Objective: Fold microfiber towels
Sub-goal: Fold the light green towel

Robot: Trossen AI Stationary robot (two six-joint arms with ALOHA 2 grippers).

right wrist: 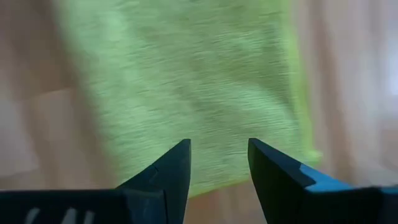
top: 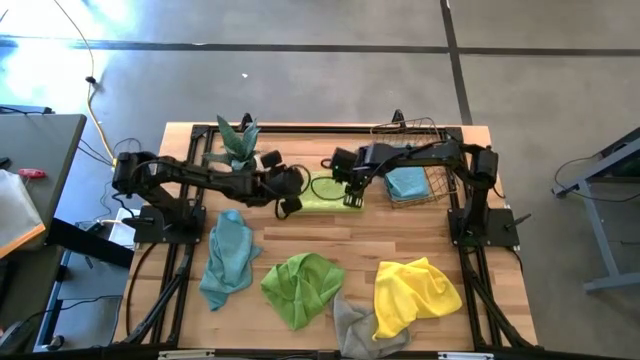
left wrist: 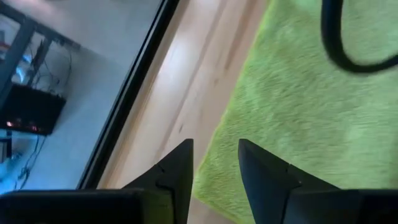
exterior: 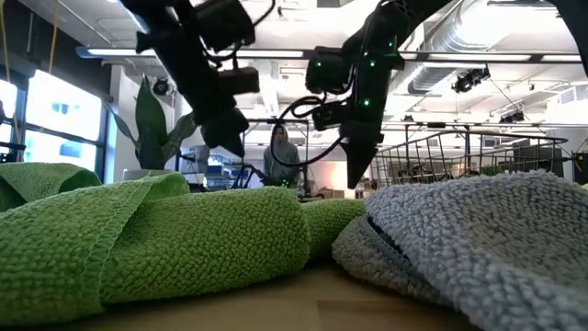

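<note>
A folded lime green towel [top: 325,190] lies flat on the far middle of the table. My left gripper [top: 289,206] hovers open just off its left edge, and the left wrist view shows the towel [left wrist: 298,99] beneath the gripper [left wrist: 216,158]. My right gripper [top: 352,198] is open above the towel's right part [right wrist: 186,81], pointing down, with nothing between its fingers [right wrist: 219,155]. On the near half lie loose towels: a teal one [top: 228,258], a crumpled lime green one [top: 300,287], a grey one [top: 355,322] and a yellow one [top: 415,293].
A copper wire basket [top: 415,160] at the far right holds a teal towel [top: 406,182]. A potted plant [top: 238,142] stands at the far left. Bare wood [top: 320,235] lies between the folded towel and the loose ones. The green [exterior: 156,234] and grey [exterior: 478,239] towels fill the lower half of the low view.
</note>
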